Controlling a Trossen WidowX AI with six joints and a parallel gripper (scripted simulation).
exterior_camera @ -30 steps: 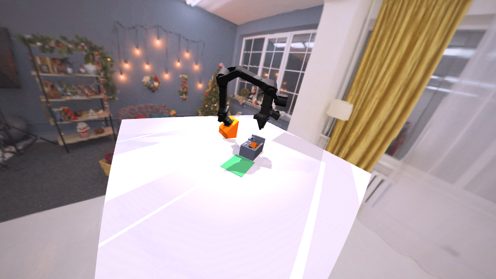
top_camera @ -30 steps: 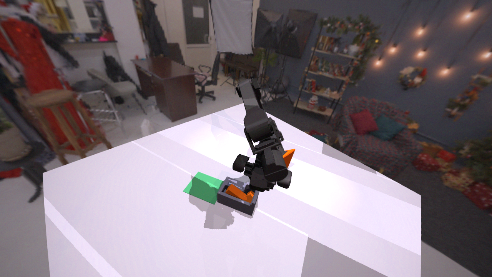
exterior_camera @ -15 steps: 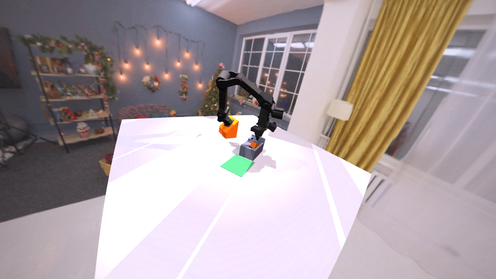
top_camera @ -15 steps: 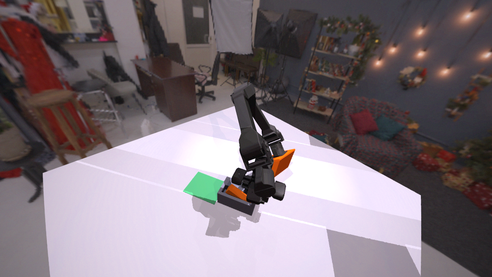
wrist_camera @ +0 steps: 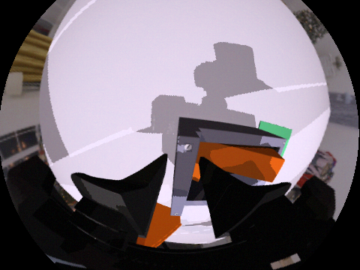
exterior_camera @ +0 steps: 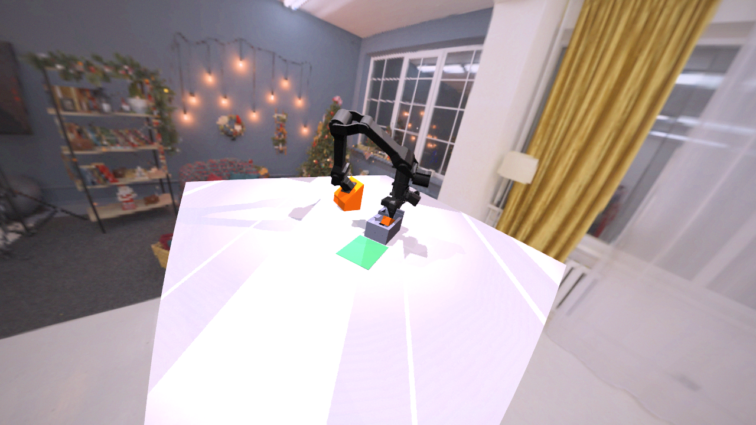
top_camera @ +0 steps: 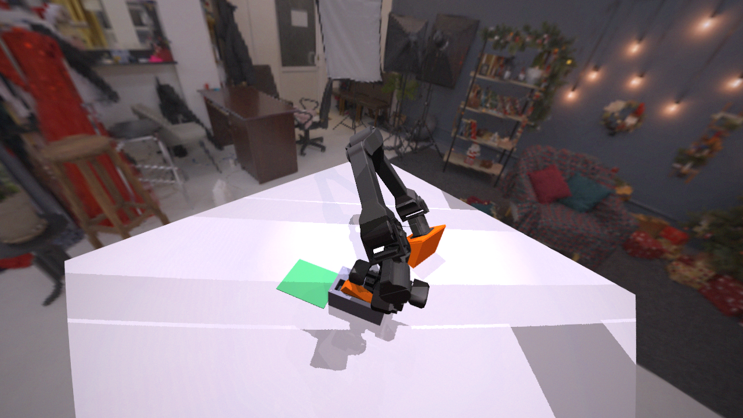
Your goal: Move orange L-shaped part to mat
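The grey tray (top_camera: 353,306) (exterior_camera: 379,233) (wrist_camera: 181,180) holds the orange part (top_camera: 357,291) (exterior_camera: 387,220) (wrist_camera: 240,154). The part is tilted: its plain end, nearer the mat, stands raised above the pocket, with its end face showing in the wrist view. My gripper (exterior_camera: 391,213) (wrist_camera: 183,158) is partly open with nothing between its fingers. It is low at the L-shaped end; one fingertip is over that end and hides part of it, the other is beyond the tray's end wall. Contact itself is hidden. The green mat (top_camera: 306,283) (exterior_camera: 362,252) (wrist_camera: 275,129) lies beside the tray.
An orange block (top_camera: 426,247) (exterior_camera: 348,199) (wrist_camera: 163,225) stands around the arm's base, behind the tray. The tray walls rise around the pocket, and the arm covers the tray's right end in the top view.
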